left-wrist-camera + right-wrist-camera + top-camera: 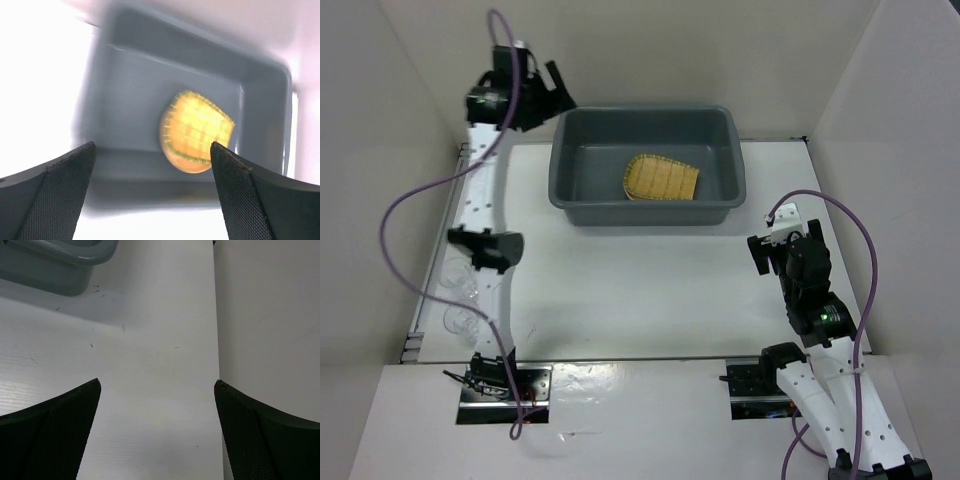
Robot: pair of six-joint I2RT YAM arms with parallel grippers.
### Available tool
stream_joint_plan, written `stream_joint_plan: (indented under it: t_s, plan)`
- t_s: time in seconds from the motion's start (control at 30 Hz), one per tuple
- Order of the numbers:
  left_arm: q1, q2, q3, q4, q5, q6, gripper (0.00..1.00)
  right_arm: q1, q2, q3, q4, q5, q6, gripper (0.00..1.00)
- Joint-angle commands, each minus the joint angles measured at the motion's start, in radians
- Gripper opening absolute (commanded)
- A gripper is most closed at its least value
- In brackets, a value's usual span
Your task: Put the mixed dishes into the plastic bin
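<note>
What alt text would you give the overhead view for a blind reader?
A yellow woven tray lies inside a dark grey plastic bin at the far side of a white table. The left gripper, open, is by the bin's far left corner; the right gripper, open, is over the table's right side.

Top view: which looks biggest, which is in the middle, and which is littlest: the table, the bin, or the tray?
1. The table looks biggest.
2. The bin comes next; it stands on the table.
3. The tray looks littlest; it lies inside the bin.

Lab, white panel enclosure (910,80)
</note>
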State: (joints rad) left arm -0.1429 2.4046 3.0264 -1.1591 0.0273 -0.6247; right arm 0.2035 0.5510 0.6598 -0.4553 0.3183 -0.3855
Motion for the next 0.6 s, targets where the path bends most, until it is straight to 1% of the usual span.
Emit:
stream_joint_plan:
  t_s: [0.0,0.03,0.07,0.1,0.13,0.17,0.2,0.23,0.3,0.37,0.43,0.53,0.57]
  plan:
    - [0.089,-0.289,-0.307,-0.139,-0.244,0.047,1.0,0.01,-0.008,-0.011,0.063,-0.008,0.014,0.98]
    - [0.121,-0.423,-0.586,-0.116,-0.236,0.046,1.0,0.01,-0.008,-0.011,0.053,-0.024,0.014,0.98]
    - [0.176,-0.496,-0.736,-0.075,-0.245,0.046,1.0,0.01,-0.008,-0.011,0.053,-0.024,0.014,0.98]
    - [0.207,-0.659,-0.891,-0.013,-0.245,0.046,1.0,0.01,-0.008,-0.011,0.053,-0.039,0.005,0.98]
    - [0.247,-0.746,-1.195,0.134,-0.209,0.057,1.0,0.01,-0.008,-0.011,0.044,-0.05,0.005,0.98]
    - [0.337,-0.824,-1.325,0.2,-0.169,0.057,1.0,0.01,-0.008,-0.011,0.044,-0.05,0.005,0.98]
    - [0.386,-0.954,-1.432,0.249,-0.133,0.069,1.0,0.01,0.001,-0.011,0.044,-0.061,0.005,0.98]
    - [0.428,-0.996,-1.518,0.303,-0.095,0.083,1.0,0.01,0.001,-0.011,0.044,-0.061,0.005,0.98]
    - [0.491,-1.021,-1.644,0.303,-0.086,0.109,1.0,0.01,0.02,-0.011,0.044,-0.061,0.005,0.98]
    - [0.509,-1.004,-1.682,0.303,-0.073,0.155,1.0,0.01,0.02,-0.011,0.035,-0.061,0.005,0.98]
    - [0.525,-0.977,-1.722,0.303,-0.122,0.175,1.0,0.01,0.02,-0.011,0.035,-0.07,0.005,0.98]
    - [0.571,-0.949,-1.764,0.314,-0.122,0.203,1.0,0.01,0.02,-0.011,0.035,-0.081,-0.004,0.98]
    - [0.571,-0.949,-1.788,0.314,-0.122,0.215,1.0,0.01,0.02,-0.011,0.035,-0.081,-0.004,0.98]
